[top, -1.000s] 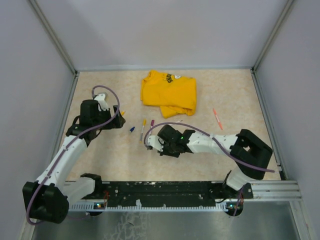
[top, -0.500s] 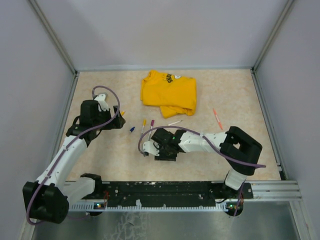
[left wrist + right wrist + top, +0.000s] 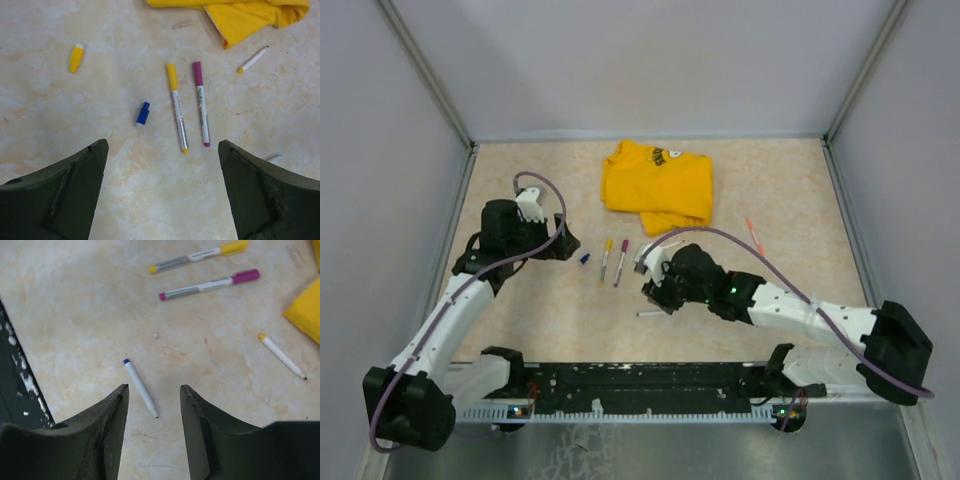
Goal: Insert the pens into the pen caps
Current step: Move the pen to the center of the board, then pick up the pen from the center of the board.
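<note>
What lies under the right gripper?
A thin white uncapped pen with a blue end lies on the beige table between the jaws of the right gripper.

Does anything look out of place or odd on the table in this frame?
A folded yellow T-shirt lies at the far side, unrelated to capping. One blue-ended pen lies uncapped, well apart from the blue cap.
</note>
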Tool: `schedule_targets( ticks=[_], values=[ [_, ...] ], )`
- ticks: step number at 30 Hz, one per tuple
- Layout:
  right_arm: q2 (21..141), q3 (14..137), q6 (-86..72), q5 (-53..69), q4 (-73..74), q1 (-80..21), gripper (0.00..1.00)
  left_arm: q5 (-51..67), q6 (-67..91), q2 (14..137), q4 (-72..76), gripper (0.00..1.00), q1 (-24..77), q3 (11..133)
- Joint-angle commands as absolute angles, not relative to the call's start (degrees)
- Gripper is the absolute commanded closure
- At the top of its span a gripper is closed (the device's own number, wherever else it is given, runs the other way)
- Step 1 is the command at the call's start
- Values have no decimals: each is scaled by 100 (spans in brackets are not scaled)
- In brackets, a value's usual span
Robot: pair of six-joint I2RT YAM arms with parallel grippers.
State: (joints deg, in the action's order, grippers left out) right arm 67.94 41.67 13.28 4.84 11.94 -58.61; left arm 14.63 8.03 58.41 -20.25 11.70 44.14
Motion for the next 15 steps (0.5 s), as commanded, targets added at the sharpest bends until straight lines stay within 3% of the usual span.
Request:
schedule_targets(
  ticks=[1, 9, 15],
  values=[
    [6253, 3905, -745, 173, 330, -5119, 53, 1742, 608, 5659, -1731, 4, 1635, 4447],
    [5592, 3669, -3194, -476, 999, -3546, 53, 1295, 543, 5744, -1507, 5, 3164, 4609],
    [5108, 3209, -4179, 183, 1233, -2247, 53, 1318, 206, 6384, -1595, 10, 3973, 4740]
  ],
)
